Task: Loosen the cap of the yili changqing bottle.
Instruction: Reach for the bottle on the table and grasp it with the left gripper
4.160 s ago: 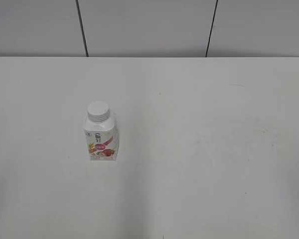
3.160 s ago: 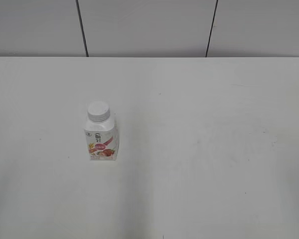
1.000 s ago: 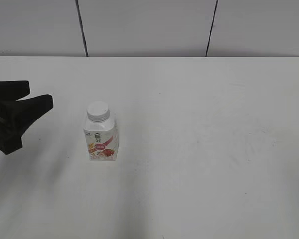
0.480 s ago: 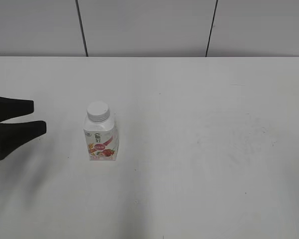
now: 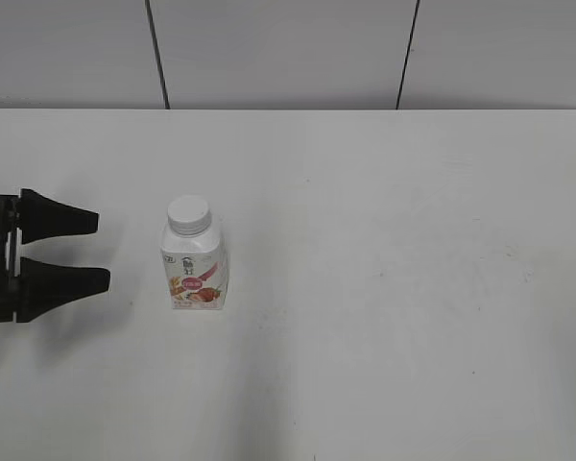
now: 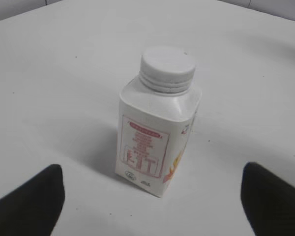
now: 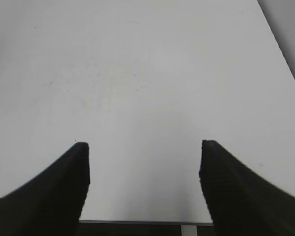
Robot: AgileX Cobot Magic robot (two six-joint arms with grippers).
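Note:
The yili changqing bottle [image 5: 196,274] stands upright on the white table, left of the middle. Its white ribbed cap [image 5: 189,215] sits on the neck. In the left wrist view the bottle [image 6: 155,147] and its cap [image 6: 167,66] stand ahead, between the two black fingertips. My left gripper [image 5: 98,252] is open and empty, level with the bottle and a short way to its left, fingers pointing at it. My right gripper [image 7: 143,147] is open and empty over bare table; it does not show in the exterior view.
The white table [image 5: 394,288] runs back to a grey panelled wall [image 5: 288,53]. The right wrist view shows the table's near edge [image 7: 137,222] below the gripper and its right edge at the upper right corner.
My left gripper came in from the left edge, turned level, spread its fingers wider and moved right toward the bottle. The bottle has not moved.

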